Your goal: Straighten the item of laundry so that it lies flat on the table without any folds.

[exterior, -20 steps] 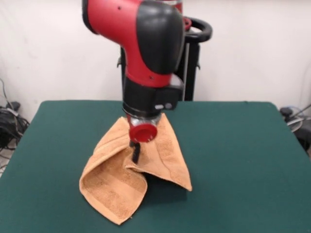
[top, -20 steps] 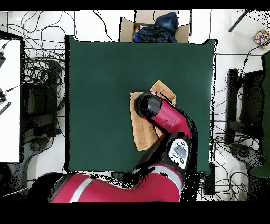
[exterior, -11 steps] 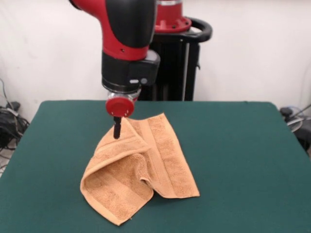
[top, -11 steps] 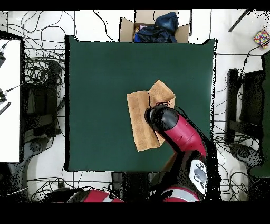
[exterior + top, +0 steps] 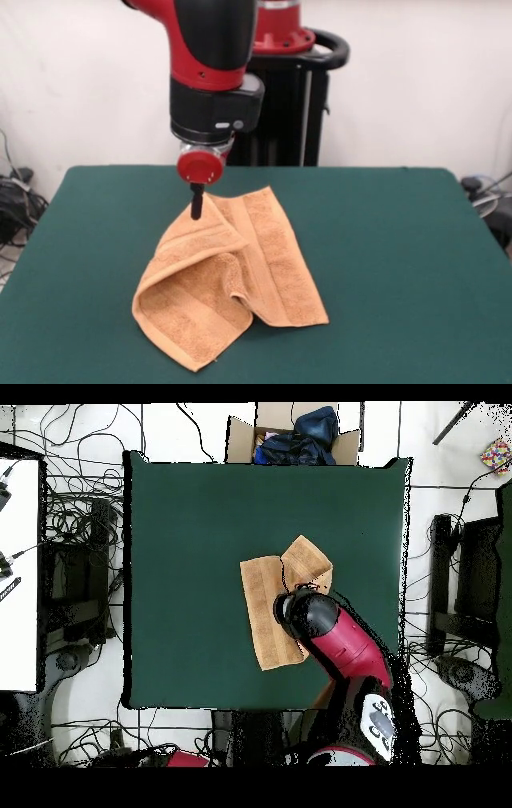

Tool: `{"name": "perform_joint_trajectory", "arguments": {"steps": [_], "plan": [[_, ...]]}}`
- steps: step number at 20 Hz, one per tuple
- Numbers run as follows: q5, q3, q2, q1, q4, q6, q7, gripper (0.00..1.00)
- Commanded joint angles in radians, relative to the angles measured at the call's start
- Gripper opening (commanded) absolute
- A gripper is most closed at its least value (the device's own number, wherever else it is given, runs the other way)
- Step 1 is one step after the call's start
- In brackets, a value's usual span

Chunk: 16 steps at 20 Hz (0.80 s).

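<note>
The item of laundry [image 5: 240,276], an orange-tan towel, lies folded on the green table [image 5: 384,240]. Its left part is doubled over into a rounded loop. Its right part lies as a flat strip running toward the near edge. My gripper [image 5: 196,210] hangs just above the towel's far corner, by the fold's upper edge. In the overhead view the towel [image 5: 262,609] shows as a long strip with a second flap [image 5: 306,561] angled off it. The arm's red and black wrist [image 5: 312,616] covers its lower right part and hides the gripper.
A cardboard box [image 5: 290,436] with dark clothes stands off the table's far edge in the overhead view. Cables lie on the floor on both sides. Bare green table [image 5: 190,534] surrounds the towel on every side.
A second ago the gripper held the towel up in a tent. The towel then dropped into its folded lie. In the last half second the gripper rose slightly; the towel stayed still.
</note>
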Motion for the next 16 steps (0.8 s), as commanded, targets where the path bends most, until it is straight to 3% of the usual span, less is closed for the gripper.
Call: {"name": "perform_joint_trajectory", "arguments": {"steps": [1,11,16], "plan": [[-0.034,0.137,0.016,-0.012,0.079,-0.046,0.07,1.0],[-0.051,0.157,0.113,-0.003,0.039,-0.14,0.091,1.0],[-0.011,0.117,0.177,0.053,-0.003,-0.135,0.154,1.0]]}}
